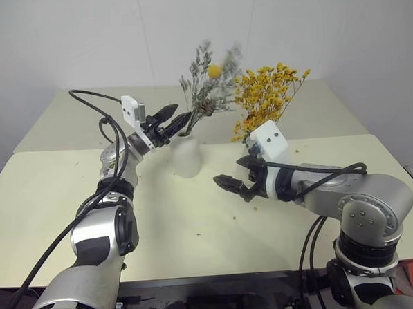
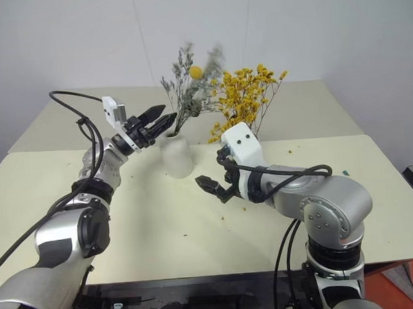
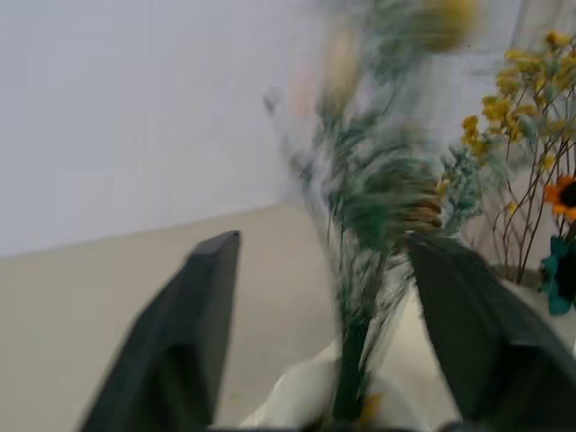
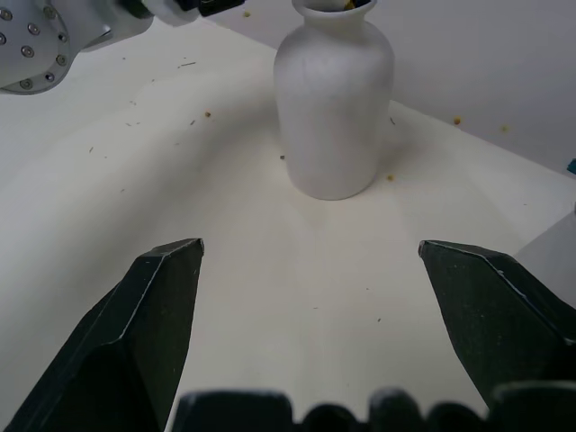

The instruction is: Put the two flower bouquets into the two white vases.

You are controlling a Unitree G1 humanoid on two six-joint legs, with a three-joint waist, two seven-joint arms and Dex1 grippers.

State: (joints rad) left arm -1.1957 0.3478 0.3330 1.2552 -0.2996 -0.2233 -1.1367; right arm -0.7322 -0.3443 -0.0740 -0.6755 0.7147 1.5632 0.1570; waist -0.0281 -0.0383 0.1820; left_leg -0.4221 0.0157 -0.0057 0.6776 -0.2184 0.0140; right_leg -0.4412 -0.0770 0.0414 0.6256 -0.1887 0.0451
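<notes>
Left end effector wide around sprig; right end effector wide, angled down

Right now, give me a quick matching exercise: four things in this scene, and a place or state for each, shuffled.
Things:
1. grey-green sprig
2. mustard-yellow bunch
3. left tool
4. right tool

Places or states:
A. open, low over the table, pointing at the bottle-shaped vase
B. standing in the bottle-shaped vase
C. open, up at the bottle-shaped vase's mouth, a finger on each side of the stem
D. upright behind the right tool's white wrist housing, its vase hidden

Pairs: 1-B, 2-D, 3-C, 4-A
</notes>
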